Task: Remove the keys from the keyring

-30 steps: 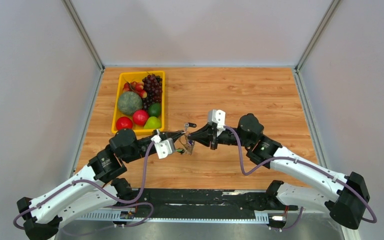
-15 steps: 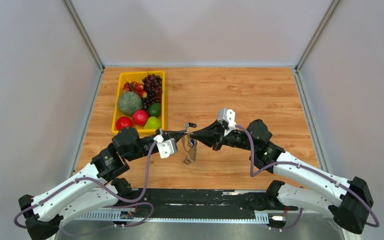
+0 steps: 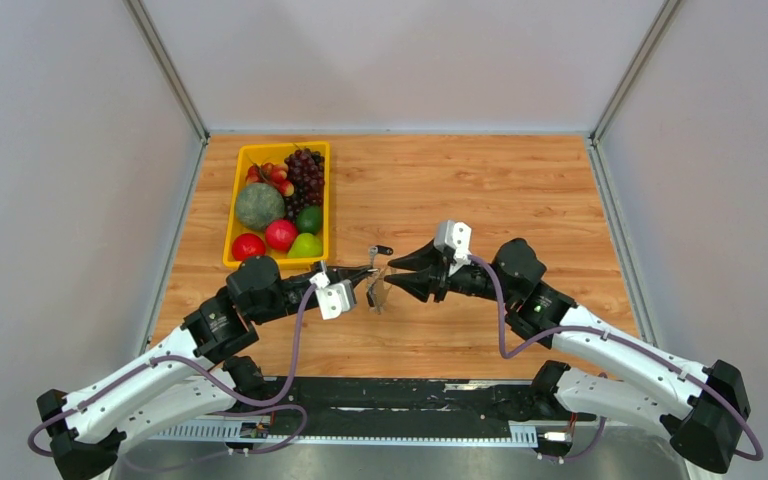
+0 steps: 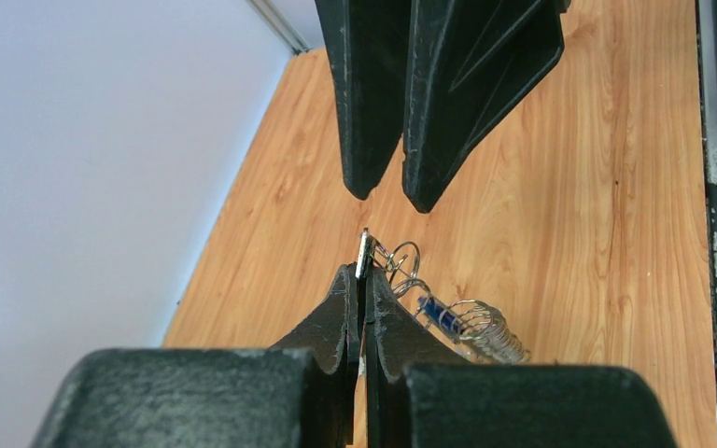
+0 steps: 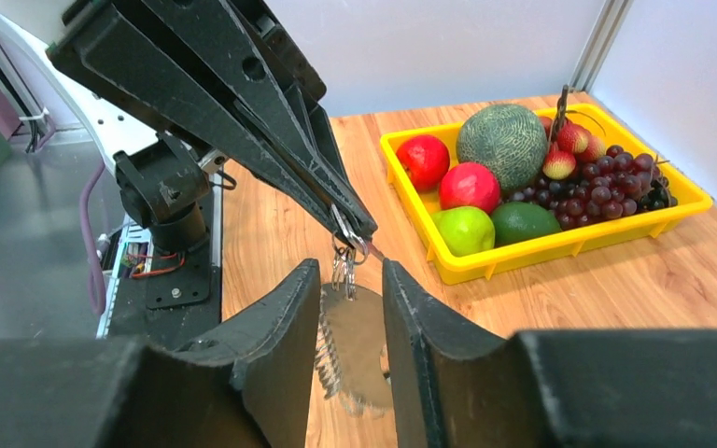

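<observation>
We see the yellow tray (image 5: 560,245) at the far left of the desk (image 3: 480,190), packed with fruit: a netted green melon (image 5: 504,145), two red apples (image 5: 424,161), a green pear (image 5: 465,229), a darker green round fruit (image 5: 525,222), a bunch of dark grapes (image 5: 607,182) and a few small red-and-yellow fruits (image 5: 569,140) at the far end. All of them sit inside its walls. Near the tray's front corner the left gripper (image 4: 364,275) has its fingers pressed together, clamped on a thin metal edge at the top end of the keyring (image 4: 490,331). The grey coil hangs from it on small wire rings, above the desk. One of the keys, a blue-headed key (image 4: 436,313), sits by the coil. The right gripper (image 5: 350,271) faces the left one tip to tip with its fingers apart. The rings and coil hang in the gap, and we see neither finger touching them. A small dark-headed key (image 3: 380,250) is held in the left gripper's fingers, above the desk
</observation>
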Motion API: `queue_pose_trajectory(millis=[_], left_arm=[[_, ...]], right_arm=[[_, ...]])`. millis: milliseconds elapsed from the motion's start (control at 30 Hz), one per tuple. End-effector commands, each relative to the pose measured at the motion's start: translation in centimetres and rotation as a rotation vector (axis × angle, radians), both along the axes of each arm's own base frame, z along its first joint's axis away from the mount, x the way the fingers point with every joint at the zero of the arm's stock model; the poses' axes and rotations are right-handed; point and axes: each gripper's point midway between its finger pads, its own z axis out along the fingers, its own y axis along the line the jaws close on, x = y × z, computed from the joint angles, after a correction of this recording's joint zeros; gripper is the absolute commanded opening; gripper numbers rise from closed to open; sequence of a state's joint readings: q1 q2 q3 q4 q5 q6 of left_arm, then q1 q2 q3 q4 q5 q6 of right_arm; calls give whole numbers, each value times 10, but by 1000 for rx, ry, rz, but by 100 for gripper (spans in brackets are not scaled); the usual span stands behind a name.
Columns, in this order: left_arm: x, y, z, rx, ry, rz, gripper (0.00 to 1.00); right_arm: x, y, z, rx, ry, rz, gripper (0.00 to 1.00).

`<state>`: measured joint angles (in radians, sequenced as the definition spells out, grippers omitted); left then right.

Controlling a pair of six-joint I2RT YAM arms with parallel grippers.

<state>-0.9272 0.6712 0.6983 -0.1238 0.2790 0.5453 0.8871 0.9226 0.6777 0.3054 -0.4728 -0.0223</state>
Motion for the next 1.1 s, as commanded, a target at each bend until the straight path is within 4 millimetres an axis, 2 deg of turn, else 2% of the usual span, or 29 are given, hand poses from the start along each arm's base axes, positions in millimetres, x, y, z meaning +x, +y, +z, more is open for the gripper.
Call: queue_pose_trajectory(millis=[0, 167, 533, 700, 767, 867, 1067], left_arm=[[-5, -1, 20, -51, -52, -24, 0], [-5, -1, 19, -50, -51, -28, 0], [-6, -1, 20, -53, -53, -30, 0], [-6, 0, 22, -57, -56, -30, 0], [-6, 1, 23, -61, -61, -26, 0], [-4, 3, 25, -67, -65, -13, 0], [-3, 6, 28, -85, -82, 5, 0]], right_arm=[[2, -2, 18, 0, -64, -8, 33], [2, 4, 13, -34, -62, 21, 26], [-1, 21, 3, -68, -18, 101, 24], [0, 23, 1, -74, -19, 108, 12], [-1, 23, -1, -80, -13, 113, 10], [-1, 23, -5, -89, -5, 113, 11], [1, 22, -12, -106, 6, 99, 25]])
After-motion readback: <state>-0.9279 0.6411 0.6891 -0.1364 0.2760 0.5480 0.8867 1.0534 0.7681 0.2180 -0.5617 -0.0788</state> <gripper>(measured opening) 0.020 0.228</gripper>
